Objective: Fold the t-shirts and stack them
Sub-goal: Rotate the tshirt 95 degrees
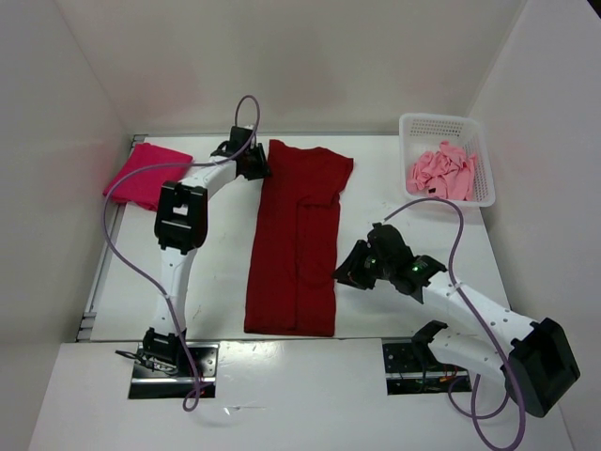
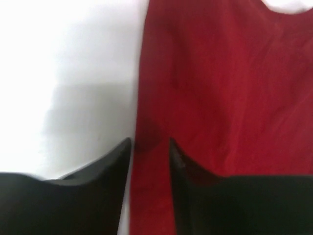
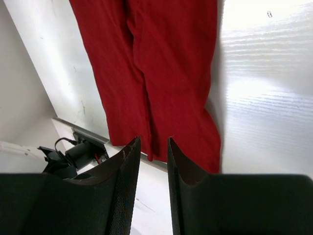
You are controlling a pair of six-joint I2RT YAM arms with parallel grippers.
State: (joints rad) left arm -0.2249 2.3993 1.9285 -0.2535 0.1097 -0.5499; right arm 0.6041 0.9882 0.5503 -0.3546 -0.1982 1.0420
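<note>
One crumpled pink t-shirt (image 1: 443, 173) in white basket (image 1: 432, 118), left jaws narrowly parted, right jaws narrowly parted

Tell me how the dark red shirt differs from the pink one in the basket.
Colour: the dark red shirt is deep red, the pink shirt pale. Pose: the red one lies flat, folded into a long strip; the pink one is crumpled in a heap. Place: the red one is on the table, the pink one in the white basket. Both are soft cloth.
</note>
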